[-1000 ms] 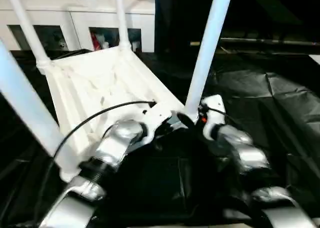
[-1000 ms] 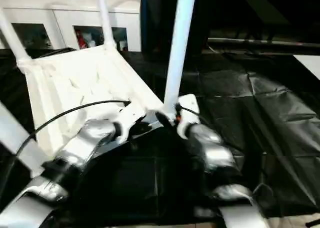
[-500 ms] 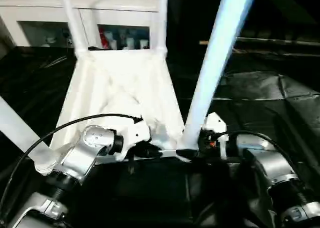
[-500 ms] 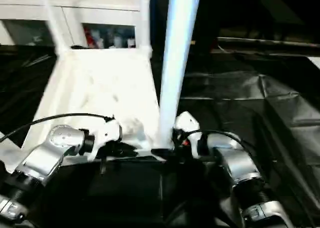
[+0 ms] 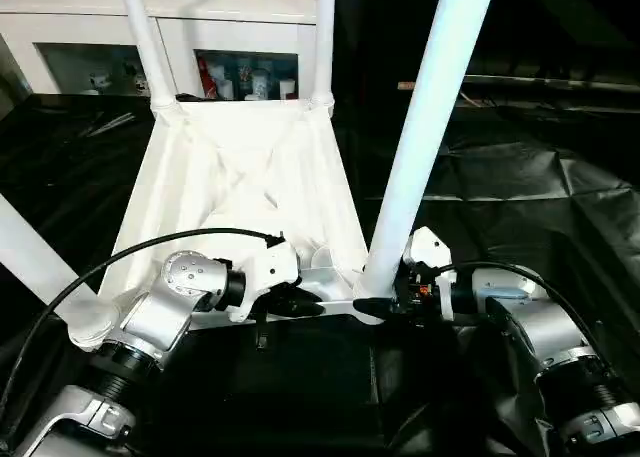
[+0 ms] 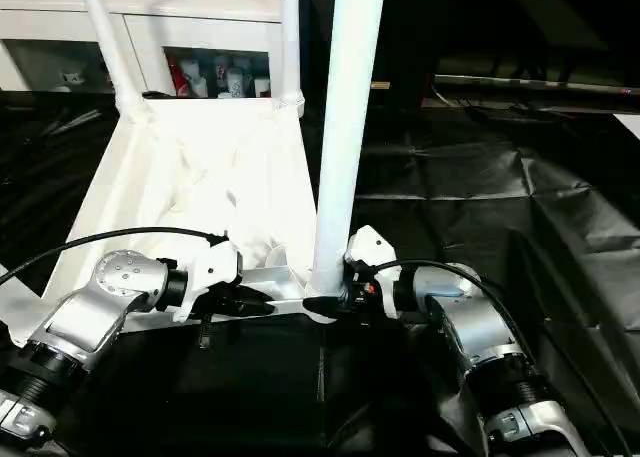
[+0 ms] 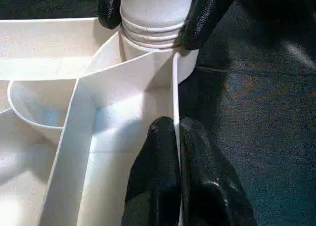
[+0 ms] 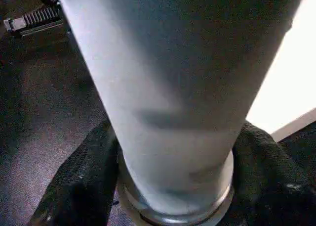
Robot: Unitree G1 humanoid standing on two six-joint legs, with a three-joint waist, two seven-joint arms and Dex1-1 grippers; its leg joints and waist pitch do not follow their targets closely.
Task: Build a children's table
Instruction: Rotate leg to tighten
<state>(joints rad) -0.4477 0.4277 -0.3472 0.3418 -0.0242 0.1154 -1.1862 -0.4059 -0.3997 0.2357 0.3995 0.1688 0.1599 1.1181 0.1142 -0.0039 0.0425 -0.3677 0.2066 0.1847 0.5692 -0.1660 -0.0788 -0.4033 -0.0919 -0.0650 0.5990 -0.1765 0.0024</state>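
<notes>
Both grippers meet at the near right corner of the upturned white plastic rectangular tabletop [image 5: 240, 182], centre frame.

Two silver forearms reach in from the lower corners. The left gripper [image 7: 177, 137] pinches the near rim wall, black fingers [image 7: 153, 181] pressed together on it, as its wrist view shows. The right gripper [image 5: 385, 302] straddles the base of the nearest long white tapered tube leg [image 5: 425, 127]. Four legs stand upright in the corner sockets. Beyond, upper left, stands a white glass-door cabinet [image 5: 230, 37].

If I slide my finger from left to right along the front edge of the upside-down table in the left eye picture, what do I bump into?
Near-left leg → left gripper pinching the tabletop rim → near-right leg in its corner socket → right gripper around that leg's base.
</notes>
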